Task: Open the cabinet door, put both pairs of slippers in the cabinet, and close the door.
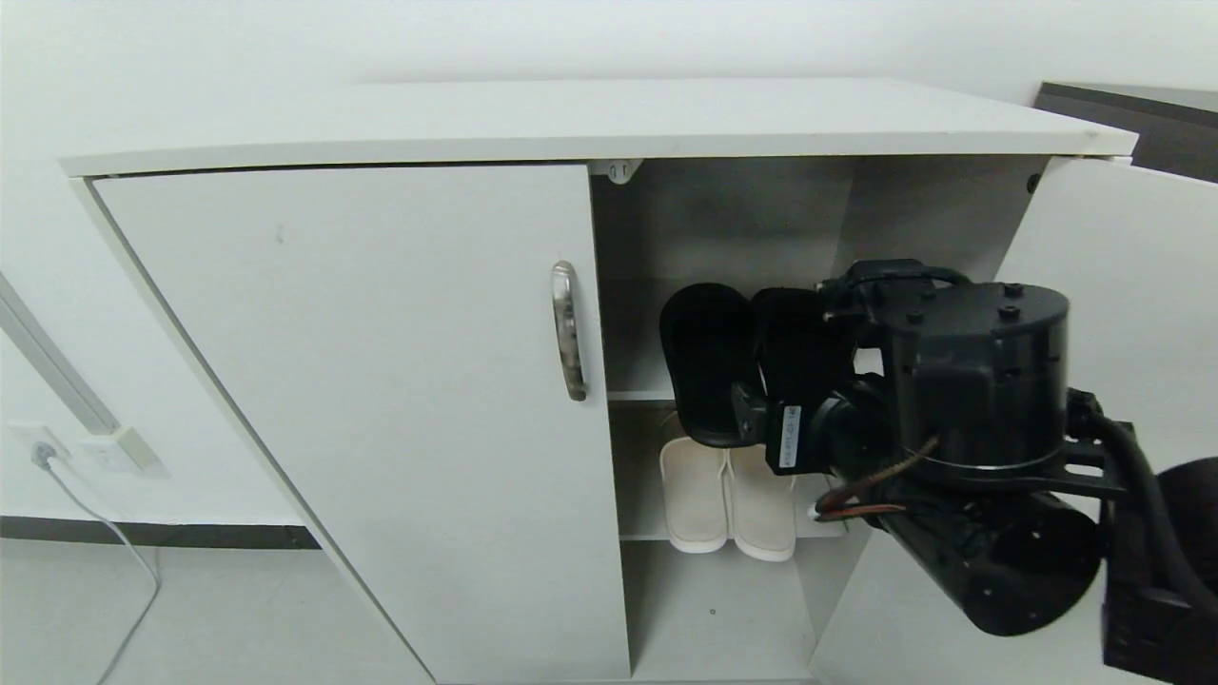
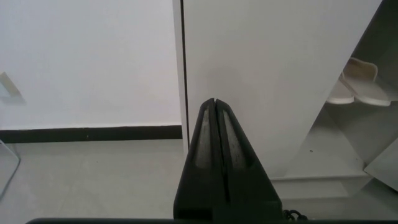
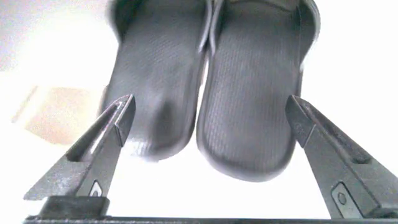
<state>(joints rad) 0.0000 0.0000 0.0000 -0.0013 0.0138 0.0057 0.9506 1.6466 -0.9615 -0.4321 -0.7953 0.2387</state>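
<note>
Right claw gapes wide at the black slippers on the shelf; best back straight out, no snagging; left claw closed

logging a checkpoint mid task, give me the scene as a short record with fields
left door: closed
right door: swung open
black slippers: side by side on the upper shelf, heels toward the opening
white slippers: side by side on the lower shelf
right gripper: inside the cabinet, fingers open on either side of the black slippers' heels, not clamping
left gripper: fingers shut, empty, outside facing the left door
remaining: close the right door
</note>
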